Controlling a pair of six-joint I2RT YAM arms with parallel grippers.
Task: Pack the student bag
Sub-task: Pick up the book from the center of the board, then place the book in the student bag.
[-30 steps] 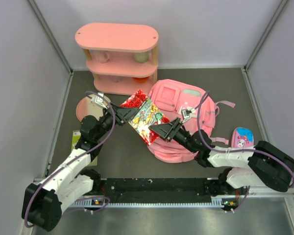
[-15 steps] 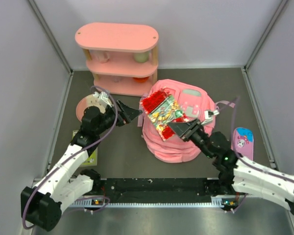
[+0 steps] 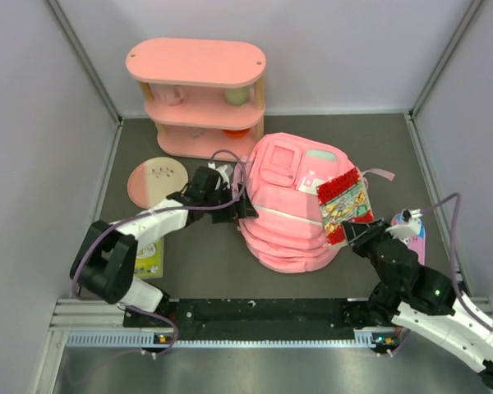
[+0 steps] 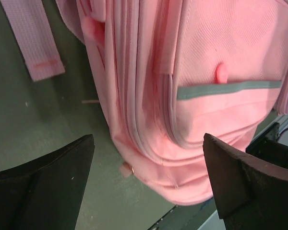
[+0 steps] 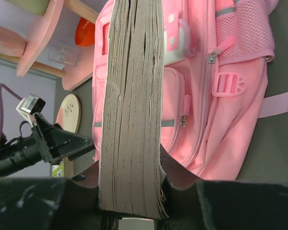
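Note:
The student bag [image 3: 289, 209], a soft pink backpack, lies front-up in the middle of the table. My left gripper [image 3: 240, 203] is open at its left side, and the left wrist view shows the bag's zip seams [image 4: 149, 96] between the wide-apart fingers [image 4: 48, 187] with nothing held. My right gripper [image 3: 351, 232] is shut on a colourful book [image 3: 343, 205], holding it cover up over the bag's right edge. In the right wrist view the book's page edges [image 5: 132, 105] stand between my fingers, with the bag [image 5: 221, 72] behind.
A pink three-tier shelf [image 3: 197, 98] stands at the back. A round pink plate [image 3: 158, 180] and a green booklet [image 3: 148, 256] lie left. A small pencil case [image 3: 412, 234] lies right of the bag. A pink strap [image 4: 33, 38] trails on the table.
My left gripper let go of the book, opened wide and moved down at the bag's left side. My right gripper carried the book right, across the bag to its right edge.

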